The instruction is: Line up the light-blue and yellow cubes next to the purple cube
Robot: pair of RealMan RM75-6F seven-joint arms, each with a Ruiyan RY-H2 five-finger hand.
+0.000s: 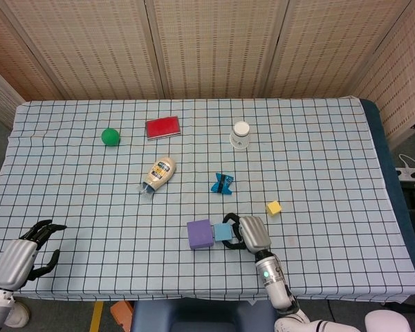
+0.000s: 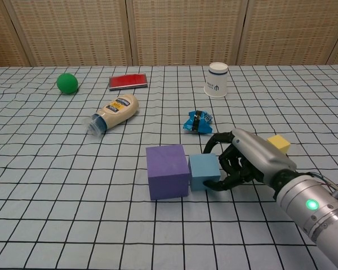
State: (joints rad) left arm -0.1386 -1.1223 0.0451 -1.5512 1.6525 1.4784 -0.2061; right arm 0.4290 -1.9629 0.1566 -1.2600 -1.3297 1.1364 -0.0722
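My table (image 1: 332,138), under a pale blue checked cloth, carries: green ball (image 1: 110,136) at ten o'clock; red flat box (image 1: 162,127) at eleven; upturned white paper cup (image 1: 241,134) at one; mayonnaise bottle (image 1: 159,174) lying on its side, centre; blue wrapper (image 1: 223,183); purple cube (image 1: 200,234) and light-blue cube (image 1: 223,232) touching at six; yellow cube (image 1: 273,207) between three and four.

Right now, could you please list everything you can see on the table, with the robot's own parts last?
purple cube: one, purple, near centre.
light-blue cube: one, light blue, against the purple cube's right side.
yellow cube: one, yellow, right of the robot hand.
blue wrapper: one, blue, mid-table.
bottle: one, cream, lying down.
green ball: one, far left.
red book: one, far side.
paper cup: one, white, upside down.
right robot hand: around the light-blue cube.
left robot hand: holding nothing, near-left edge.
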